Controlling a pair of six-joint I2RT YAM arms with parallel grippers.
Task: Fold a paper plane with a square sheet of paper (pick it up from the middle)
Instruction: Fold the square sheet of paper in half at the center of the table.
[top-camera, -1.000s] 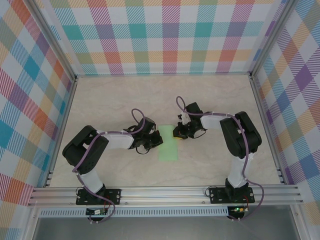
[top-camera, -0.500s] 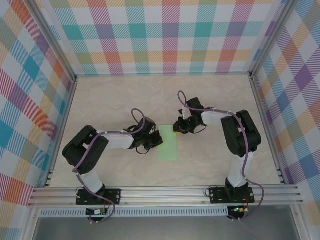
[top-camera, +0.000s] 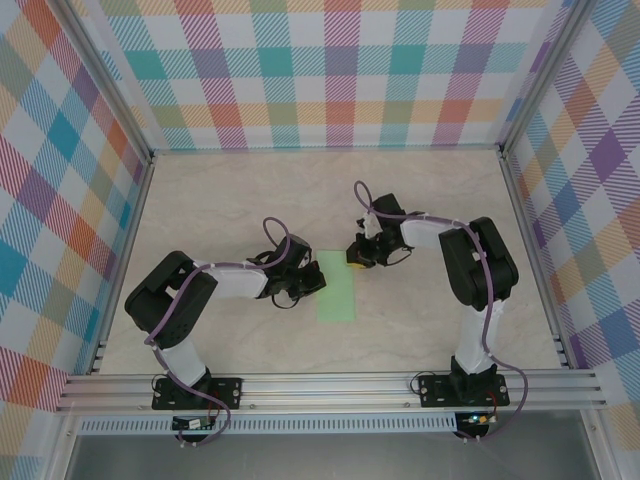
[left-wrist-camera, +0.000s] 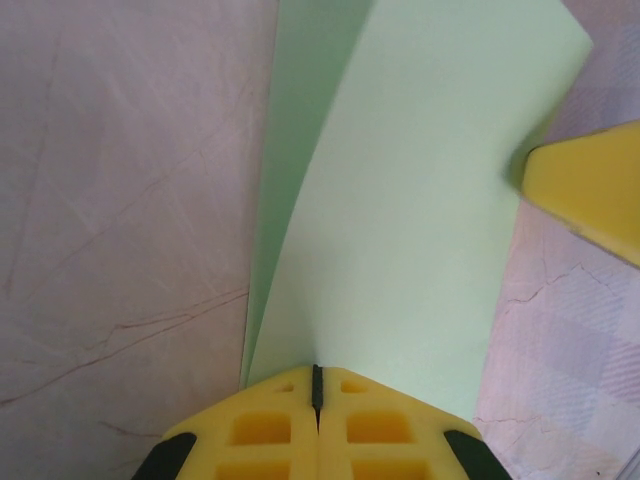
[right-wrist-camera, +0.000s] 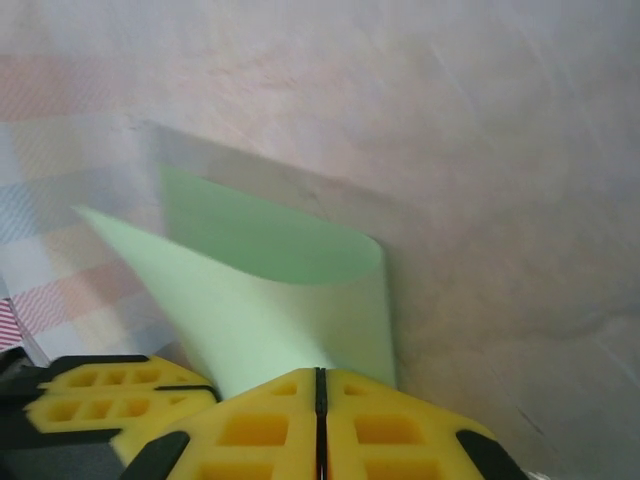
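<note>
Our left hand (top-camera: 305, 282) and right hand (top-camera: 358, 262) are both pressing on the doubled-over square sheet of paper (top-camera: 337, 295). We are likely creasing the fold.

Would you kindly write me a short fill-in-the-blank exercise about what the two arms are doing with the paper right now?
1. The left tool is ___ (open or shut) on the sheet of paper.
2. The right tool presses on the same sheet, whose colour is pale ___.
3. Both tools have fingers coloured ___.

Missing words: shut; green; yellow.
</note>
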